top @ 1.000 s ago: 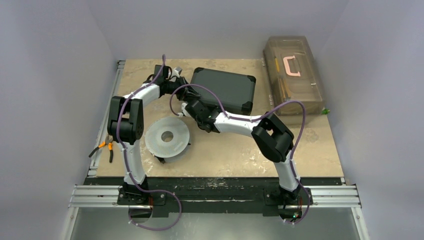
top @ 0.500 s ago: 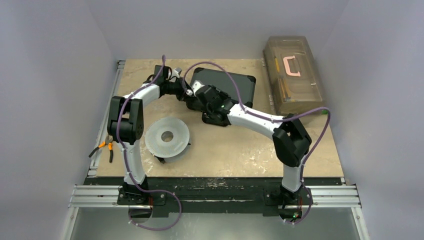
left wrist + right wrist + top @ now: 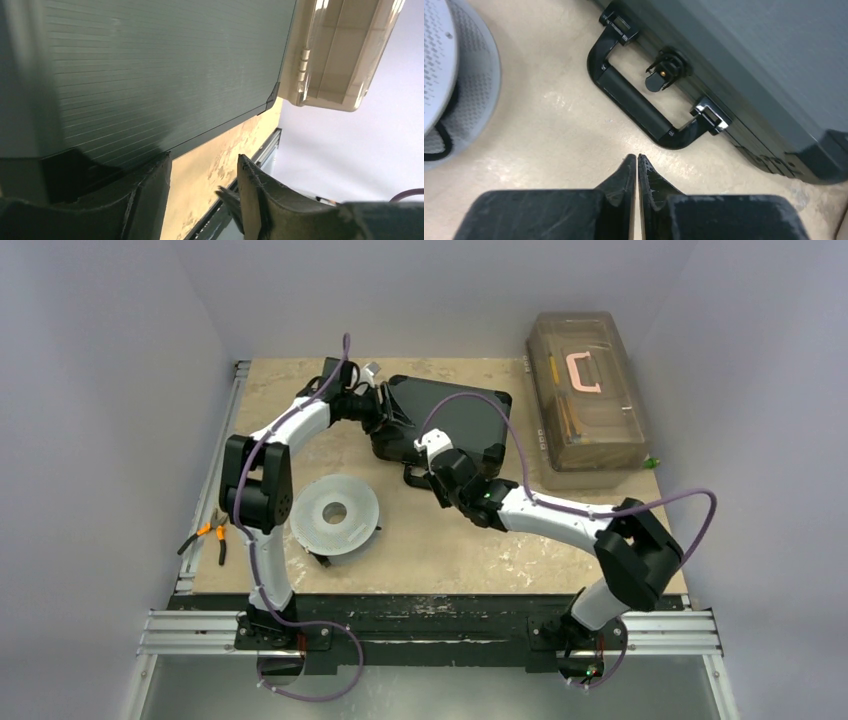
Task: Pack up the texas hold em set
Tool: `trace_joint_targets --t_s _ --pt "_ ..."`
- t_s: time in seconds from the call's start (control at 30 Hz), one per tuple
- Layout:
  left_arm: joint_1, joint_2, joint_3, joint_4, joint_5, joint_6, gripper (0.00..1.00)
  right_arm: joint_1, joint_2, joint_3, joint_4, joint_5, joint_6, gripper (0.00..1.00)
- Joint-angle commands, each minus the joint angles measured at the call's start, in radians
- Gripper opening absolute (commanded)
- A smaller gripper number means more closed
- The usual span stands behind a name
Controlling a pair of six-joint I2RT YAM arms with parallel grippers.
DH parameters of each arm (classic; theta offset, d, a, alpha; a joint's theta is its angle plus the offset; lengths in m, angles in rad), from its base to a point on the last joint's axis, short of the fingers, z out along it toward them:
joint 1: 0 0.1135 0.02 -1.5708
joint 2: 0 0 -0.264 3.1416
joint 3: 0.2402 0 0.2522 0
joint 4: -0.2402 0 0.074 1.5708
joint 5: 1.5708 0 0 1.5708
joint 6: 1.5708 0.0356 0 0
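text: none legible in any view | briefcase point(image 3: 452, 420): lid and latch carry no readable marking | toolbox point(image 3: 585, 390): items inside too small to read | signs, numbers, brands: none readable

You have the small black briefcase point(image 3: 455, 420) shut and lying flat on the counter point(image 3: 450, 540), its ribbed dark face up. Its black handle point(image 3: 634, 102) lies folded flat on the counter just ahead of your right hand point(image 3: 638, 161), with a round latch point(image 3: 663, 74) behind it on the front edge. A capped corner of the case sits just beside one finger of your left hand point(image 3: 202, 185).
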Motion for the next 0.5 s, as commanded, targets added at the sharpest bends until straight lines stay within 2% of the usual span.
trace_joint_targets --t_s 0.0,0.17,0.23,0.3,0.33,0.4,0.47 --pt "-0.022 0.081 0.021 -0.148 -0.121 0.101 0.49 0.000 0.078 0.028 0.140 -0.061 -0.069 0.00" --pt "-0.011 0.129 0.070 -0.242 -0.169 0.106 0.33 -0.006 0.170 0.083 0.157 -0.020 -0.332 0.00" --pt "-0.011 0.129 0.077 -0.275 -0.199 0.114 0.29 -0.026 0.225 0.130 0.096 -0.099 -0.455 0.00" --pt "-0.011 0.126 0.071 -0.281 -0.212 0.113 0.26 -0.028 0.272 0.182 0.031 -0.046 -0.524 0.00" --pt "-0.011 0.128 0.068 -0.284 -0.214 0.111 0.23 -0.028 0.275 0.176 0.050 -0.052 -0.549 0.00" --pt "-0.009 0.138 0.071 -0.296 -0.217 0.111 0.08 -0.028 0.258 0.132 0.128 -0.062 -0.596 0.00" --pt "-0.008 0.153 0.078 -0.308 -0.215 0.108 0.02 -0.027 0.268 0.144 0.146 -0.051 -0.620 0.00"
